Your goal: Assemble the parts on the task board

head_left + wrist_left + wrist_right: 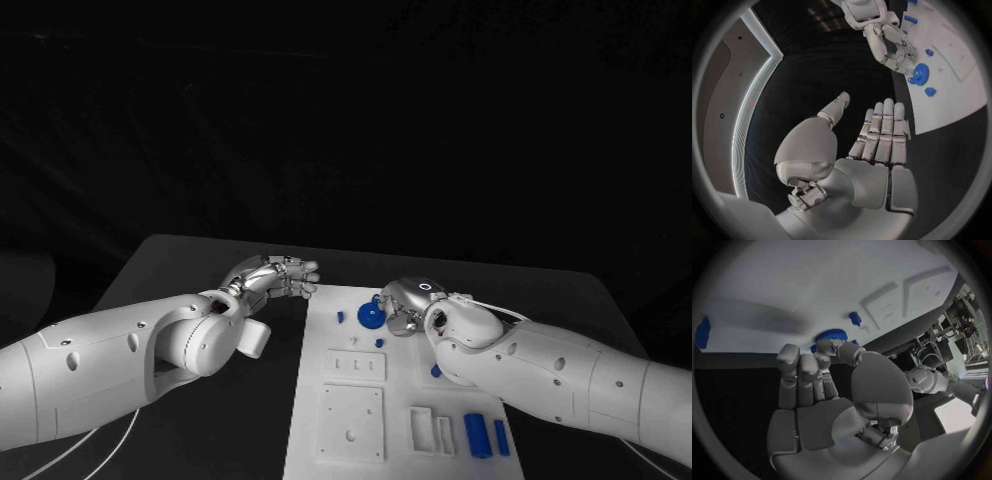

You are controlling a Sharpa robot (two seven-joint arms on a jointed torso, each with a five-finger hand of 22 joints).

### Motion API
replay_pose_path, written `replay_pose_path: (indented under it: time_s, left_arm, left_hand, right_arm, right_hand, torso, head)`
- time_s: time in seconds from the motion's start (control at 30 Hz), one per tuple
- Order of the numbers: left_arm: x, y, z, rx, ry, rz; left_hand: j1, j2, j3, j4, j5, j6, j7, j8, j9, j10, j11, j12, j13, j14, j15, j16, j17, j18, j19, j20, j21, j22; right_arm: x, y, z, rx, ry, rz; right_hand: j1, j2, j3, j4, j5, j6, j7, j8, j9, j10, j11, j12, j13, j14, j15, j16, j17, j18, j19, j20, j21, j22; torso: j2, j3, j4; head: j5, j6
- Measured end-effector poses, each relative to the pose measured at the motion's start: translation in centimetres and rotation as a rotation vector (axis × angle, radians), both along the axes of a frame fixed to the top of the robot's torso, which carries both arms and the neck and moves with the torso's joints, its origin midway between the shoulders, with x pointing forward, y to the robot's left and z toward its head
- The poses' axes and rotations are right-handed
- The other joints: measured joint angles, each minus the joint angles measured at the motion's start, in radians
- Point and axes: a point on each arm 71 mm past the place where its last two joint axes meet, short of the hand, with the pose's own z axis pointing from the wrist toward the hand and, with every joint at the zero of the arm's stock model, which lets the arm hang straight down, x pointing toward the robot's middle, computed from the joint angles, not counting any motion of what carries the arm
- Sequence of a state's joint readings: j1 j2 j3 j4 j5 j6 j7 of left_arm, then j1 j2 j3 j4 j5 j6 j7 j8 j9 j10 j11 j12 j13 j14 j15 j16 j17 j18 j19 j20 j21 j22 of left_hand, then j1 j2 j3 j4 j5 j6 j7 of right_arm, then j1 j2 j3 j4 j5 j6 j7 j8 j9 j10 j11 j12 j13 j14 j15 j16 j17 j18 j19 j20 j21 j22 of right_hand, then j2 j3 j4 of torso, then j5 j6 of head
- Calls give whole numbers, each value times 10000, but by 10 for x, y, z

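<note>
Nearest you, two blue bars [477, 435] lie side by side at the near right of the white task board [346, 440] on the black counter [188, 260]. Farther up, your right robot hand [408, 305] sits over the board's far end, fingertips curled onto the blue gear [371, 316] — whether it truly grips it, you cannot tell. Just left of the board's far corner, the left robot hand [879, 132] is released — fingers straight, holding nothing.

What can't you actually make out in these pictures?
- Head view: whether the right hand grips the blue gear; the fingers cover its edge.
- Right wrist view: most of the gear, hidden behind the fingertips.
- Head view: the task board's near end, cut off by the bottom edge.
</note>
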State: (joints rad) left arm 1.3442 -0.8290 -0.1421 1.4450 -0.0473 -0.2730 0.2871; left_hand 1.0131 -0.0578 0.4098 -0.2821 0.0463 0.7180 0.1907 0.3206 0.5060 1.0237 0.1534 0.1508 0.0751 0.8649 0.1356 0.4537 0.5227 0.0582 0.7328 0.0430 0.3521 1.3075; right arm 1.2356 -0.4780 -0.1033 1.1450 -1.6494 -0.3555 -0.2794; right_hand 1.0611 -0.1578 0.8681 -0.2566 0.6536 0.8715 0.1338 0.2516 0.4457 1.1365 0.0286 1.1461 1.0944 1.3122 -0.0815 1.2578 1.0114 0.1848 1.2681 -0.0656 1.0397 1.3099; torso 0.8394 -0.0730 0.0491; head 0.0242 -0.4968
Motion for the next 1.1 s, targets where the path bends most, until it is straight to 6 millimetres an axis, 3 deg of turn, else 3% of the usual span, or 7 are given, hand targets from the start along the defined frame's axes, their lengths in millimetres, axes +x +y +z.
replay_pose_path:
  time_s: [0.33, 0.43, 0.57, 0.7, 0.77, 0.97, 1.1]
  left_arm:
    - [1, 0, 0, 9, -1, 12]
    - [2, 3, 0, 28, -8, 76]
    - [5, 9, -1, 84, -32, 245]
    - [9, 16, -1, 133, -66, 404]
    - [11, 19, -1, 150, -86, 467]
    - [14, 20, -2, 147, -141, 471]
    - [15, 19, -3, 139, -159, 460]
  left_hand:
    - [0, 0, 0, 0, 0, 0, 0, 0, 0, 0, 0, 0, 0, 0, 0, 0, 0, 60, 0, 0, 0, -1]
    - [0, 0, 0, 0, 0, 0, 0, 0, 0, 0, 0, 0, 0, 0, 0, 0, -1, 101, 0, 0, 0, -2]
    - [0, 0, 0, 0, 0, 0, 0, 0, 0, 0, 0, -41, 0, 0, 0, 0, -1, 102, 0, 0, 0, -2]
    - [0, 0, 0, 0, 0, 74, 5, 0, 0, 38, 38, -46, 0, 0, 0, 0, 11, 102, 0, 0, 0, -2]
    - [0, 0, 0, 0, 0, 74, 3, 0, 0, 38, 38, -46, 0, 0, 0, 0, 11, 101, 0, 0, 0, -2]
    - [0, 0, 0, 0, 0, 73, 3, 0, 9, 74, 2, -46, 1, 0, 0, 0, 10, 99, 0, 0, 0, 5]
    - [0, 0, 0, 0, 0, 73, 2, 0, 9, 73, 2, -46, 1, 0, 0, 0, 9, 95, 0, 0, 0, 5]
  right_arm:
    - [-1, -5, 1, 98, 35, -18]
    - [-4, -8, 6, 415, 31, 11]
    - [-4, -18, 21, 1038, -166, 22]
    - [1, -39, 31, 1866, -102, -10]
    - [2, -51, 34, 2405, -1, 45]
    - [9, -91, 37, 3205, -92, -102]
    - [15, -119, 36, 3577, -71, -365]
  right_hand:
    - [0, 0, 28, -28, -40, -4, 0, -1, -30, 0, 0, 0, 0, 0, 0, 0, -1, 0, -14, 16, 0, 0]
    - [-84, -84, 28, -28, -395, -5, -1, -1, -30, 0, 0, -1, -21, 0, 0, -20, -1, 0, -14, 17, -1, 0]
    - [-78, -347, -180, 118, -2099, -45, -30, -1, -31, 0, 0, -1, -35, 0, 0, -52, -2, 0, 26, 6, -2, 0]
    - [-54, -881, -434, 493, -3800, -46, -30, 39, -13, 0, 0, -1, -52, 54, 54, -116, -10, -1, 58, -22, -58, 0]
    - [-37, -914, -674, 558, -4524, -46, -30, 60, -11, -58, 57, 0, -52, 55, 54, -116, -10, -1, 59, -22, -58, 0]
    - [28, -871, -1343, 667, -5741, -49, -21, 117, 12, -110, 36, 39, -52, 32, 31, -166, -7, -10, -15, -94, -116, 0]
    - [-35, -808, -1792, 646, -5913, -42, 7, 117, 12, -173, 29, 39, -51, 23, 41, -166, 21, -26, -95, -64, -116, 0]
  torso:
    - [-9, 6, -1]
    - [-12, 10, -5]
    - [-16, 19, -24]
    - [-29, 36, -38]
    - [-40, 49, -51]
    - [-88, 105, -104]
    - [-130, 163, -132]
  head:
    - [-26, 16]
    - [-30, 30]
    - [-23, 64]
    - [-56, 102]
    - [-76, 121]
    - [-55, 133]
    - [-60, 160]
